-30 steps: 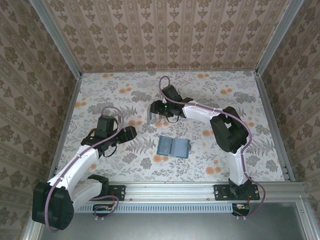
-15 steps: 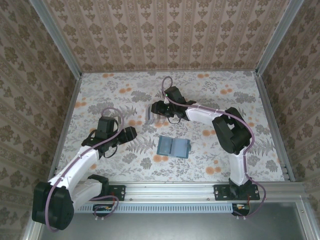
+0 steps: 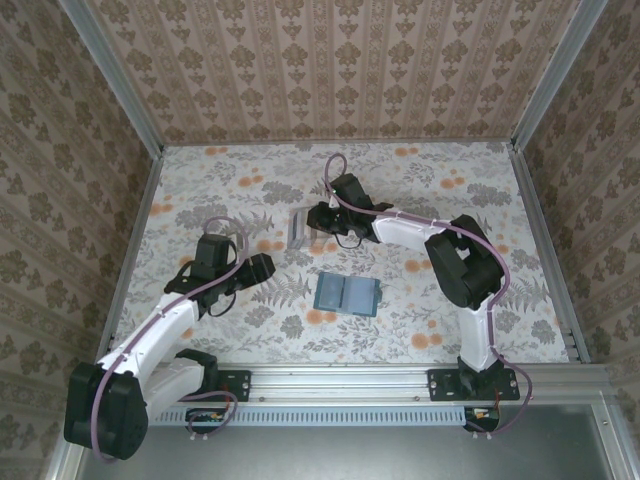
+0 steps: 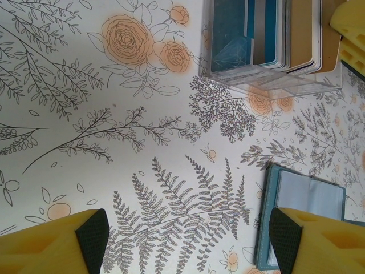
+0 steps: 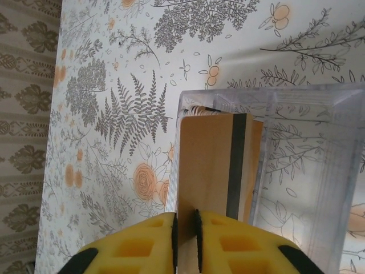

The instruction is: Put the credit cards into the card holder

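Floral table (image 5: 114, 85); right tool (image 5: 185, 228) pinches orange, black-striped card (image 5: 208, 165) in clear holder (image 5: 308, 171).

You have bright, soft, even light in every view, with only faint shadows on the table (image 3: 420, 190). Your wrist pictures are sharp, though the yellow fingertips (image 4: 40, 245) look slightly soft near the lens.
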